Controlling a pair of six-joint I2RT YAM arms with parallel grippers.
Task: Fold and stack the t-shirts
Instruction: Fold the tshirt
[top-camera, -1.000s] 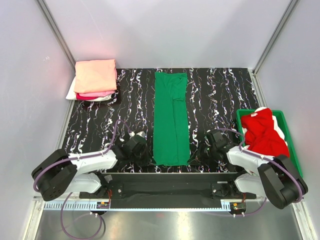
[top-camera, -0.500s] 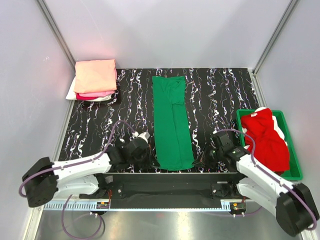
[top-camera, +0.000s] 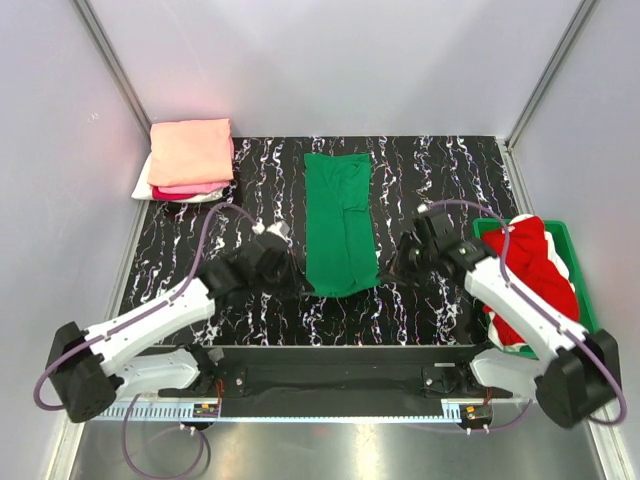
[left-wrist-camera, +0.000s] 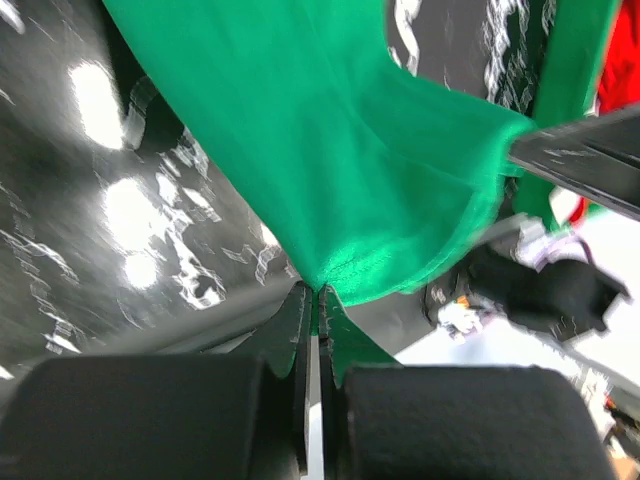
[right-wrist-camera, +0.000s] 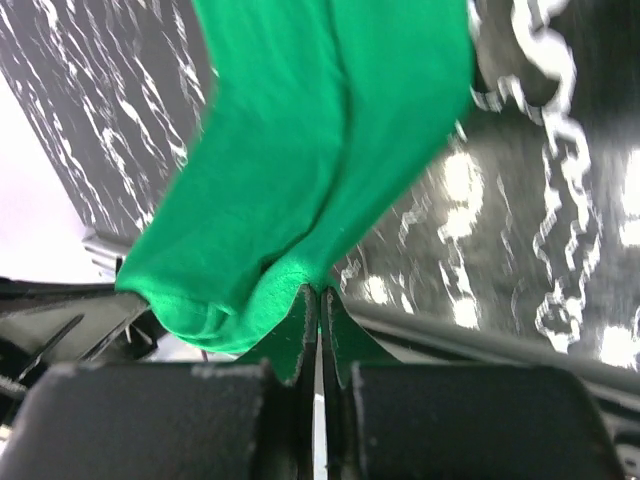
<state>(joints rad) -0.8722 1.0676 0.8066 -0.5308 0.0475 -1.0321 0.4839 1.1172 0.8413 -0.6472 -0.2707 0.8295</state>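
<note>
- Green t-shirt (top-camera: 340, 215) is lying as a long narrow strip down the middle of the black marbled bench (top-camera: 440, 170), running from the upper centre of the frame towards the lower centre.
- Left fingers (left-wrist-camera: 302, 315) are pressing together on the strip's lower left corner, pinching a small fold of green cloth.
- Right fingers (right-wrist-camera: 303, 310) are doing the same at the lower right corner, squeezing the cloth between their tips.
- In both wrist views, the pinched lower edge is sagging above the bench.
- Salmon t-shirt (top-camera: 190, 150) is sitting folded on top of a pink t-shirt (top-camera: 185, 188) and a white t-shirt (top-camera: 143, 186) in the upper left.
- Red t-shirt (top-camera: 535, 270) is lying crumpled in the green bin (top-camera: 590, 322) at the right edge.
</note>
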